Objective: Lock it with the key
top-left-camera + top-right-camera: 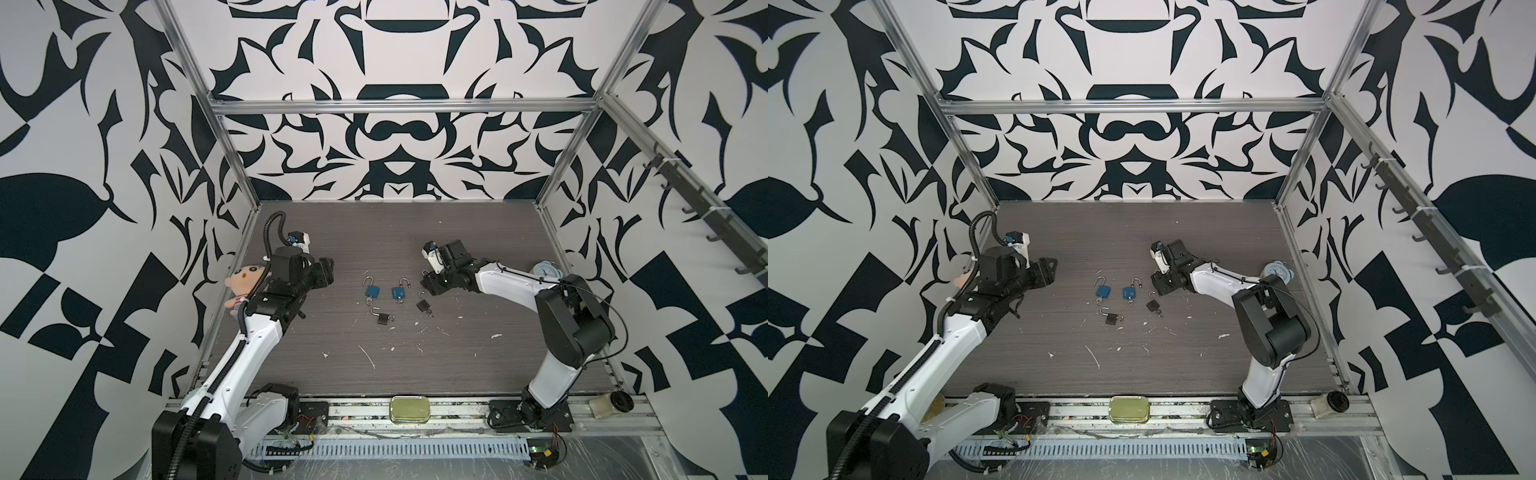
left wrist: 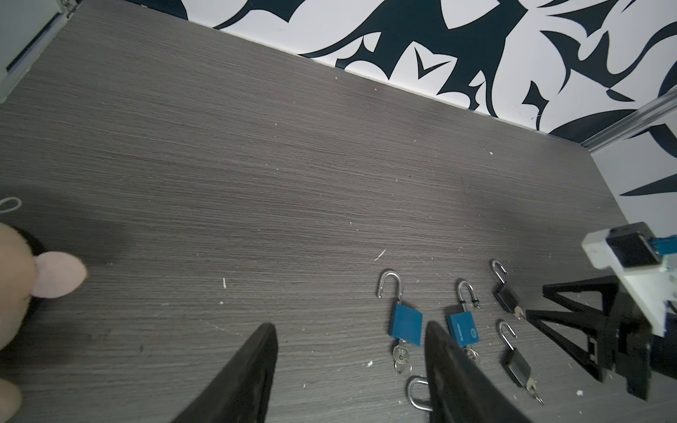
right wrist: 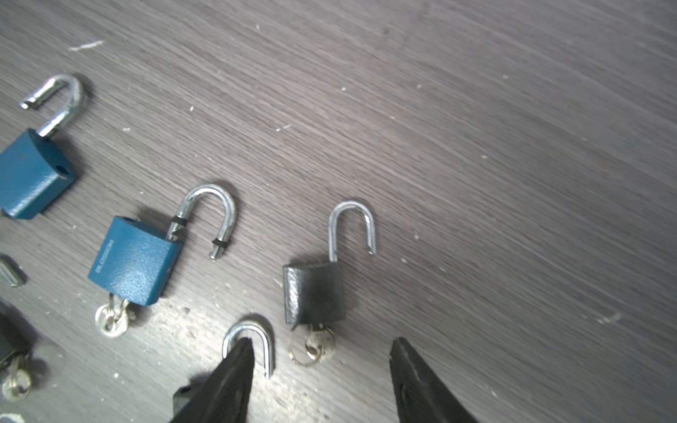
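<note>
Enclosure with black-and-white patterned walls; the floor is a dark grey wood-grain table [image 1: 478, 353] flecked with white scraps. Five padlocks lie flat near the middle, all with shackles swung open.

- Plain blue padlock [image 1: 372, 291] and lettered blue padlock [image 1: 399, 293] lie side by side, not touching.
- Front black padlock [image 1: 382, 319] lies nearer the front edge, below the gap between the two blue ones.
- Right black padlock [image 1: 424, 306] lies just right of the lettered one.
- Third black padlock [image 3: 315, 293] shows best in the right wrist view, just ahead of the fingers. In both top views the arm mostly hides it.
- A key [image 3: 110, 324] sits in the lettered lock's base. The other locks carry keys too.

Left gripper [image 2: 350, 326] hovers left of the group, well apart from it, fingers spread with nothing between them. Right gripper [image 1: 428, 286] is over the group's right side, fingers spread, grasping nothing.

Plush doll [image 1: 245, 282] at the left wall, alarm clock [image 1: 544, 270] at the right, gold tin [image 1: 409, 409] on the front rail
</note>
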